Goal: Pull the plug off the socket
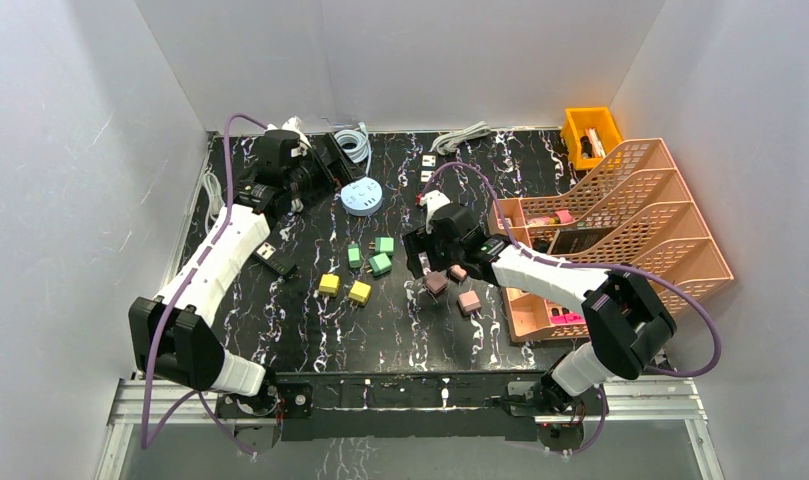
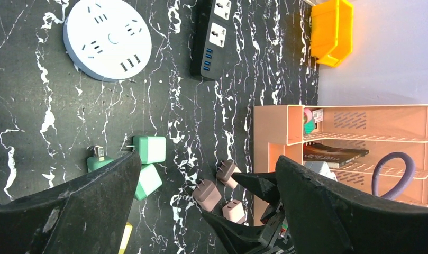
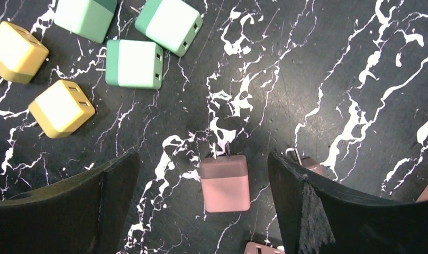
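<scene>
A round white socket hub [image 1: 362,196] and a black power strip [image 1: 332,152] lie at the back left; both also show in the left wrist view, the hub [image 2: 107,39] and the strip [image 2: 214,37], with no plug in the faces I see. Loose plugs lie on the table: pink [image 1: 436,283], green [image 1: 381,264], yellow [image 1: 359,292]. My right gripper [image 1: 425,264] is open low over a pink plug [image 3: 225,182], which lies flat between its fingers, untouched. My left gripper [image 1: 313,177] is open and empty, raised near the black strip.
An orange file rack [image 1: 620,230] stands at the right and a yellow bin [image 1: 592,135] behind it. Coiled cables [image 1: 355,140] and the black strip [image 1: 429,165] lie at the back. A second black power strip lies left of the plugs. White walls enclose the table.
</scene>
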Tool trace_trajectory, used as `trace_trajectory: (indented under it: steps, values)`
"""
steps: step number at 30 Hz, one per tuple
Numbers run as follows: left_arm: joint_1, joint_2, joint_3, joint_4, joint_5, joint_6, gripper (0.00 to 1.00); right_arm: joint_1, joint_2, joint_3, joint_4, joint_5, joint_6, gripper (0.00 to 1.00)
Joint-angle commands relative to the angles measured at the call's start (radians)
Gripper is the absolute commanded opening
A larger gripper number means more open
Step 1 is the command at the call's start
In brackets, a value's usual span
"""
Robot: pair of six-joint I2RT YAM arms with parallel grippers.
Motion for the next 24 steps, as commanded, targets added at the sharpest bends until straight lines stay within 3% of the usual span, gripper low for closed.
trace_trajectory:
  steps: [1,9,24]
  values:
    - [-0.004,-0.040,0.027,0.036,0.036,0.009,0.98,0.003,-0.034,0.006,0.090,-0.004,0.002,0.98]
    - [-0.011,-0.048,0.026,0.048,0.052,0.028,0.98,0.002,-0.013,0.019,0.101,-0.031,0.029,0.98]
    - [-0.018,-0.005,0.054,0.131,0.049,0.003,0.98,0.003,-0.123,-0.043,0.193,0.143,0.077,0.98]
